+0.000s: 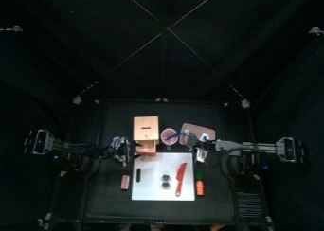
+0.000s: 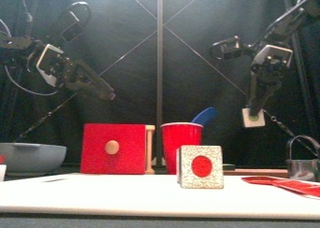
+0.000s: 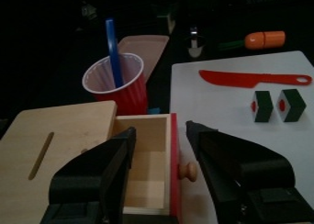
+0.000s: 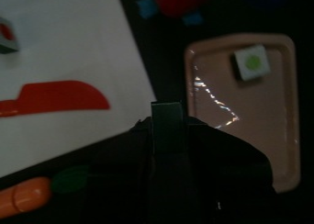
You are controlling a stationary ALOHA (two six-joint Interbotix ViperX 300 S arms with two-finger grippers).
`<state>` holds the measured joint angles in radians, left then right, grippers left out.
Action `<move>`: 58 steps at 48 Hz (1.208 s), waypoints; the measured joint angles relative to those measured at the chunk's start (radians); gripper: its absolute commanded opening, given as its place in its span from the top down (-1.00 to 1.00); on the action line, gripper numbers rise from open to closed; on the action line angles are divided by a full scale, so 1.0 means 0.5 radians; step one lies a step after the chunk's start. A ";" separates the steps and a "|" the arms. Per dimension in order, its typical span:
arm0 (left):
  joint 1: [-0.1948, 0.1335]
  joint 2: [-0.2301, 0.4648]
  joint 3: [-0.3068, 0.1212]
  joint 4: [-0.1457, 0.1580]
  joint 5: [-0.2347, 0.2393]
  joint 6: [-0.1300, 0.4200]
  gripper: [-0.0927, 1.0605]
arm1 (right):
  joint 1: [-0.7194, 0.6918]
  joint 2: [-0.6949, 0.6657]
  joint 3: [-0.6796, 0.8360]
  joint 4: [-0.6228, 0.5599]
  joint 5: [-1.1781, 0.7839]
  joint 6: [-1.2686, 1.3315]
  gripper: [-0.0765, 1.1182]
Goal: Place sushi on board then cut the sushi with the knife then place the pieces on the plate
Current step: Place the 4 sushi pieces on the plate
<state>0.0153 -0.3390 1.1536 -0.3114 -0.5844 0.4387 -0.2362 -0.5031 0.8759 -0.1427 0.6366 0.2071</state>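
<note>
**A:** Two claws to cover. How does the left one stand?

**B:** The left gripper (image 3: 163, 134) is spread wide and holds nothing. It hangs over the wooden box (image 3: 61, 136), jaws astride its open drawer. The red cup (image 3: 117, 76) with the blue utensil (image 3: 108, 39) stands just beside the box.

**A:** And the sushi?

**B:** Two sushi pieces (image 3: 263, 106) sit side by side on the white board (image 3: 221, 104), their row seemingly running front to back. The red knife (image 3: 252, 78) lies just right of them. A third piece (image 4: 252, 62) is on the pink tray (image 4: 245, 127).

**A:** The right claw?

**B:** The right gripper (image 4: 166, 113) hangs over the tray, and its jaws look partly open with a piece held between them. The pair lies back and left of it. Being nearer the tray, this arm seems the likelier carrier.
</note>
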 measured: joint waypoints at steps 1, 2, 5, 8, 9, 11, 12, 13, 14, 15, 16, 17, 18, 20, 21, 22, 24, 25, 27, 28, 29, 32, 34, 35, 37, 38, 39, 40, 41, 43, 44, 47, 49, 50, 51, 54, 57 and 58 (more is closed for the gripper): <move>0.000 0.000 0.000 -0.003 0.000 0.000 -0.63 | -0.046 -0.028 0.034 -0.003 -0.012 -0.003 -0.12; 0.000 0.000 0.000 -0.003 0.000 0.003 -0.63 | -0.086 -0.046 0.064 0.000 -0.034 0.000 -0.12; 0.009 0.000 0.000 0.000 0.000 0.000 -0.63 | -0.249 -0.074 0.153 -0.003 -0.138 0.009 -0.12; 0.015 0.000 0.000 -0.003 0.000 0.000 -0.63 | -0.390 -0.058 0.209 0.012 -0.270 0.006 -0.12; 0.018 0.000 0.000 -0.003 0.000 0.003 -0.63 | -0.436 -0.046 0.218 0.025 -0.316 0.006 -0.12; 0.025 0.000 0.000 -0.003 0.000 0.000 -0.63 | -0.518 -0.012 0.230 0.055 -0.414 0.003 -0.12; 0.025 0.000 0.000 -0.003 0.000 0.003 -0.63 | -0.555 0.006 0.233 0.067 -0.454 0.003 -0.12; 0.028 0.000 0.003 -0.003 0.000 0.000 -0.63 | -0.586 0.025 0.233 0.080 -0.491 0.003 -0.12; 0.028 0.003 0.000 -0.003 -0.003 0.000 -0.63 | -0.617 0.049 0.233 0.095 -0.534 0.003 -0.12; 0.031 0.000 0.003 -0.003 0.000 0.003 -0.63 | -0.641 0.071 0.236 0.104 -0.561 0.003 -0.12; 0.028 0.000 0.000 -0.003 0.000 0.000 -0.63 | -0.663 0.098 0.236 0.114 -0.595 0.003 -0.12; 0.031 0.000 0.000 -0.003 0.000 0.003 -0.63 | -0.684 0.132 0.239 0.126 -0.626 0.000 -0.12; 0.031 0.000 0.000 -0.003 0.000 0.000 -0.63 | -0.687 0.141 0.236 0.129 -0.635 0.003 -0.12; 0.031 0.000 0.003 -0.003 0.000 0.000 -0.63 | -0.718 0.227 0.239 0.141 -0.690 0.000 -0.12; 0.031 0.003 0.003 -0.003 0.000 0.000 -0.63 | -0.724 0.264 0.236 0.144 -0.709 0.000 -0.13; 0.031 0.000 0.003 -0.003 0.000 0.000 -0.63 | -0.730 0.310 0.236 0.144 -0.730 0.003 -0.13; 0.034 0.003 0.003 -0.003 -0.003 0.000 -0.63 | -0.730 0.383 0.236 0.147 -0.752 0.000 -0.12; 0.034 0.003 0.006 -0.003 0.000 0.000 -0.63 | -0.730 0.417 0.233 0.147 -0.758 0.000 -0.13; 0.034 0.000 0.009 -0.003 0.000 0.003 -0.63 | -0.733 0.485 0.230 0.144 -0.767 0.003 -0.13; 0.034 0.000 0.006 -0.003 0.000 0.000 -0.63 | -0.733 0.512 0.224 0.141 -0.770 0.000 -0.13; 0.034 0.003 0.009 0.000 0.000 0.003 -0.63 | -0.736 0.546 0.215 0.138 -0.776 0.003 -0.13; 0.034 0.000 0.009 -0.003 -0.003 0.000 -0.63 | -0.736 0.592 0.190 0.135 -0.776 0.000 -0.13; 0.031 0.000 0.012 0.000 0.000 0.000 -0.63 | -0.736 0.601 0.175 0.135 -0.776 0.000 -0.13; 0.031 0.000 0.012 -0.003 0.000 0.000 -0.63 | -0.736 0.604 0.169 0.135 -0.776 0.000 -0.13; 0.034 0.003 0.021 0.000 0.000 0.000 -0.63 | -0.736 0.601 0.160 0.132 -0.776 0.000 -0.13; 0.034 0.003 0.025 -0.003 -0.003 0.003 -0.63 | -0.736 0.601 0.156 0.132 -0.776 0.000 -0.13; 0.034 0.003 0.025 -0.003 0.000 0.003 -0.63 | -0.736 0.601 0.156 0.129 -0.776 0.000 -0.13; 0.031 0.000 0.025 -0.003 0.000 0.000 -0.63 | -0.736 0.601 0.156 0.126 -0.776 0.000 -0.13; 0.031 0.000 0.028 -0.003 0.000 -0.003 -0.63 | -0.736 0.604 0.156 0.123 -0.776 0.000 -0.13; 0.031 0.000 0.028 -0.003 0.000 -0.003 -0.63 | -0.736 0.604 0.156 0.117 -0.773 0.000 -0.14; 0.034 0.000 0.031 -0.003 0.000 -0.003 -0.63 | -0.736 0.604 0.156 0.117 -0.770 0.000 -0.15; 0.031 0.000 0.031 -0.003 0.000 -0.003 -0.63 | -0.736 0.604 0.156 0.114 -0.764 0.000 -0.18; 0.031 0.000 0.031 -0.003 0.000 -0.003 -0.63 | -0.733 0.611 0.156 0.107 -0.758 -0.003 -0.22; 0.031 0.000 0.028 -0.003 0.000 -0.003 -0.63 | -0.733 0.614 0.156 0.104 -0.758 -0.003 -0.24; 0.031 0.000 0.031 -0.003 0.000 -0.003 -0.63 | -0.730 0.614 0.156 0.101 -0.758 -0.003 -0.27; 0.031 0.000 0.031 -0.003 0.000 -0.003 -0.63 | -0.721 0.620 0.156 0.077 -0.755 -0.006 -0.36; 0.031 0.000 0.028 -0.003 0.000 -0.003 -0.63 | -0.703 0.623 0.156 0.040 -0.752 -0.003 -0.45; 0.031 0.000 0.031 -0.003 0.000 -0.003 -0.63 | -0.696 0.623 0.156 0.031 -0.755 -0.003 -0.49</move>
<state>0.0307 -0.3390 1.1689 -0.3129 -0.5844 0.4372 -0.5844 -0.1917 0.9541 -0.1273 0.2592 0.2056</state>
